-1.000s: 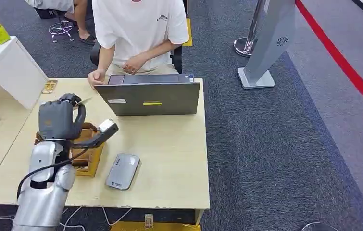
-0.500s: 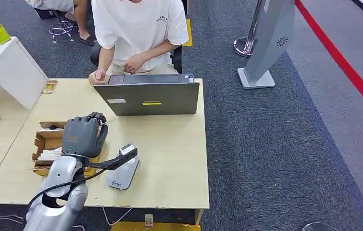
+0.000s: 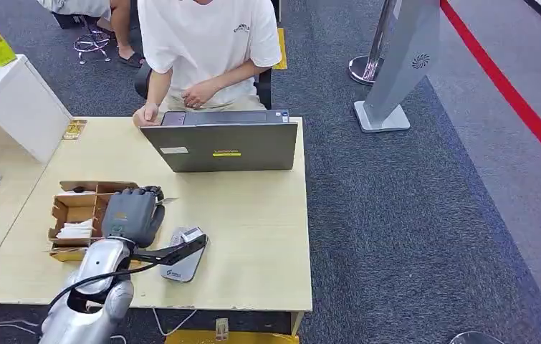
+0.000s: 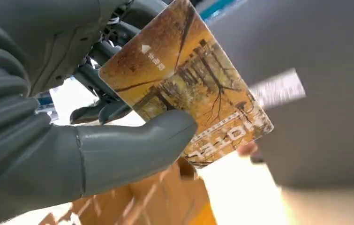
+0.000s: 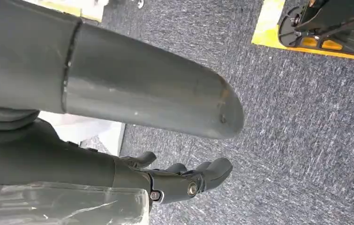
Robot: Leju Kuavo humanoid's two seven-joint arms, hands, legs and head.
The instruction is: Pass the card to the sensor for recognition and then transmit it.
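One cardboard box [image 3: 74, 208] holding cards, left robot hand [image 3: 132, 213] gripping card [image 4: 189, 89]

High head view; close wrist views

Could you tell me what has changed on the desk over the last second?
The left hand, still gripping the card, has come down and toward the robot, from over the far side of the cardboard box to beside the grey sensor. The sensor, box, laptop and seated person stayed put.
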